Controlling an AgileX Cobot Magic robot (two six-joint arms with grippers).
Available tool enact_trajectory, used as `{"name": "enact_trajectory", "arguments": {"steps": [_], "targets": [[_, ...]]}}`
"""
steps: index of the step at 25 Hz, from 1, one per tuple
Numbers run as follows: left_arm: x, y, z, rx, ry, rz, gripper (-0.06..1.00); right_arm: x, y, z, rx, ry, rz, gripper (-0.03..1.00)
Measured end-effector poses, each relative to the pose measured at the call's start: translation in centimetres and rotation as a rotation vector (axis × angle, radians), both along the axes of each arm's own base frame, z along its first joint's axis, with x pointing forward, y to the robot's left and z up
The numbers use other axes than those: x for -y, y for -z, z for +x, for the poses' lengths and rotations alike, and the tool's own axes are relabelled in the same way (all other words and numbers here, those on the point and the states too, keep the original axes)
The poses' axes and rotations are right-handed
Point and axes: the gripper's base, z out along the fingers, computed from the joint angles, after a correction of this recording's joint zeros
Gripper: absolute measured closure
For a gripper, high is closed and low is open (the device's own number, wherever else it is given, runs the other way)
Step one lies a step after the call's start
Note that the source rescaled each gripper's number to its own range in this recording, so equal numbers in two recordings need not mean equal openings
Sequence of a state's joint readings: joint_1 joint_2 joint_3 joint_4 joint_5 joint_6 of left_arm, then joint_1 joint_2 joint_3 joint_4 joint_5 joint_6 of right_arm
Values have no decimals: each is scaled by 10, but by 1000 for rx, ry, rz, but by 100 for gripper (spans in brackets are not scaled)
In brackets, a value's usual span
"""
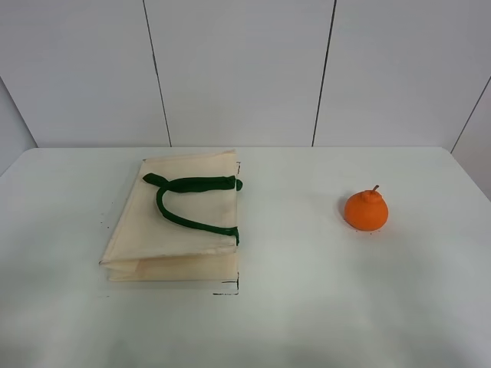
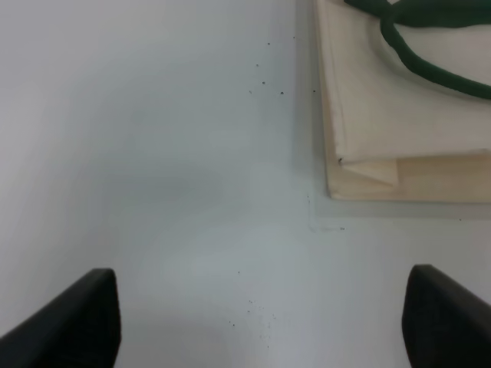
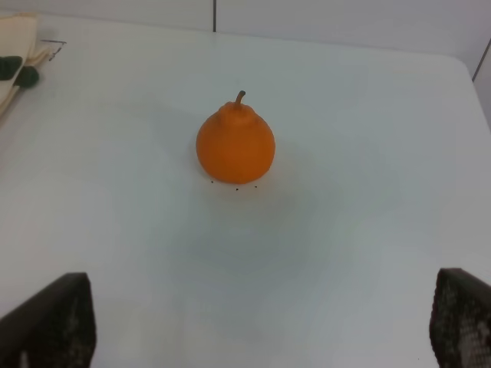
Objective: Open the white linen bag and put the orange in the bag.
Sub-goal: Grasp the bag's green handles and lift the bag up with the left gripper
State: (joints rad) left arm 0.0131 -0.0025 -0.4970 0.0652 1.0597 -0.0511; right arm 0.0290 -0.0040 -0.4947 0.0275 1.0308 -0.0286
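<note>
The left gripper (image 2: 257,326) is seen spread wide and empty over the bare table (image 1: 307,307), near a folded corner of the white linen bag (image 2: 383,115). The right gripper (image 3: 257,326) is likewise spread, with nothing held, and is faced toward the upright orange (image 3: 235,146). The bag is laid flat and closed, well apart from the orange. Opening is judged not yet begun; a green handle (image 1: 188,201) or the top layer must first be lifted.

A white table (image 1: 307,307) with small black corner marks (image 1: 229,290) stands before a white panelled wall (image 1: 238,69).
</note>
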Motion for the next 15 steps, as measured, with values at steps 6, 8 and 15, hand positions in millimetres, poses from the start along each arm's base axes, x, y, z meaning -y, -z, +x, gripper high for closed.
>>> {"name": "enact_trajectory", "arguments": {"steps": [6,8,15], "targets": [[0,0,0,0,0,0,-5,0,0,0,0,0,0,-3],[0,0,0,0,0,0,-5,0,0,0,0,0,0,-3],[0,-7,15,-94,-1,0,-6,0,0,0,0,0,0,-3]]}}
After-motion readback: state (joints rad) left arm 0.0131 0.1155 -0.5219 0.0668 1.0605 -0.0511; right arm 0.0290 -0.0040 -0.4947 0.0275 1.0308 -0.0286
